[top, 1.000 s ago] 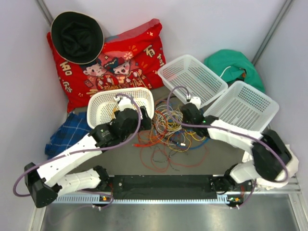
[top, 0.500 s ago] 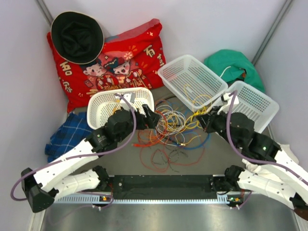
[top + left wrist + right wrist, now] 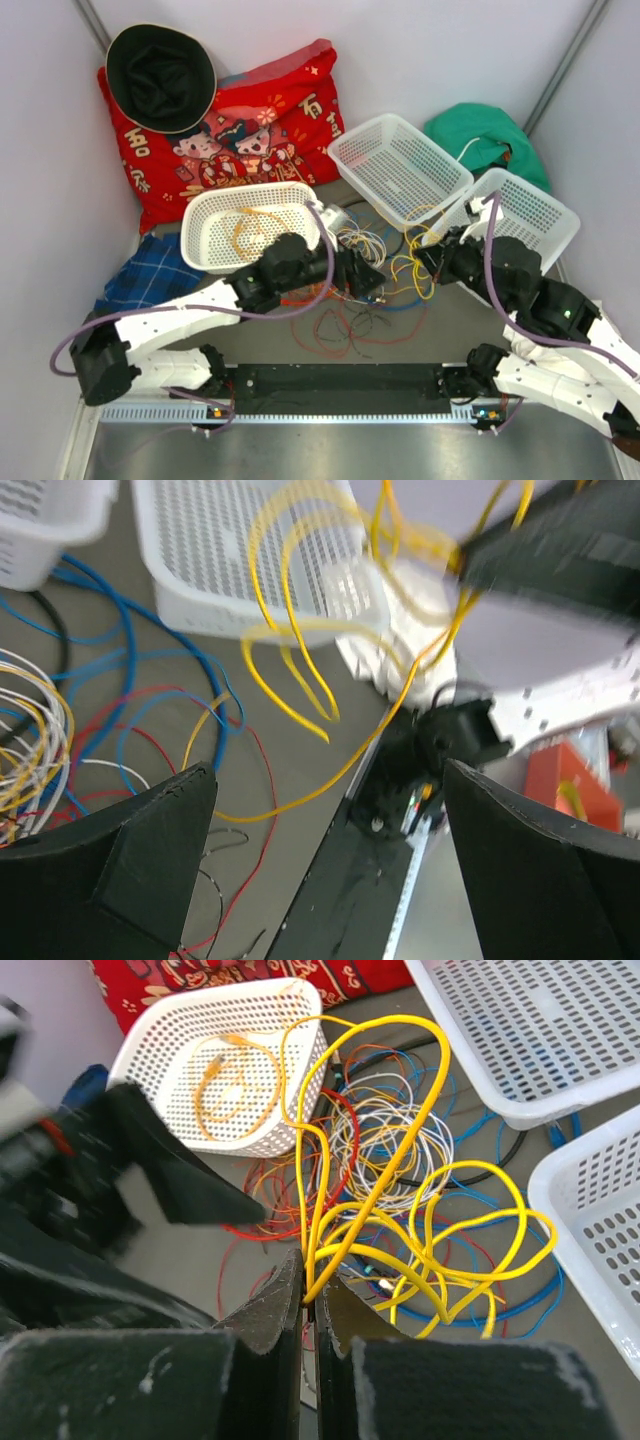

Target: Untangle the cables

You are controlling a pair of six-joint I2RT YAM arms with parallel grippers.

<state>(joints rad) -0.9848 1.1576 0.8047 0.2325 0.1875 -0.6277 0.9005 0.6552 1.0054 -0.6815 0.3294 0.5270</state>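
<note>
Plainly, the yellow cable is pinched between the closed fingers of the right gripper, and its loops fan out beyond the fingertips, one long loop reaching forward and several shorter ones spilling to the gripper's right. The rest of the cables lie in a loose tangle on the table just ahead of that gripper: a grey-white coil in the middle, with red, blue and black strands around and under it.

The left gripper hangs over the near side of this tangle, close beside the right gripper. Its fingers stand wide apart with nothing between them. In its own wrist view the left gripper faces the hanging yellow loops, with blue and red wires on the table below.

An orange cable lies alone inside the oval white basket, behind the left gripper. Two rectangular white baskets sit beyond and beside the right gripper. Farther out are a red pillow, a black hat, a green cloth and a blue plaid cloth.
</note>
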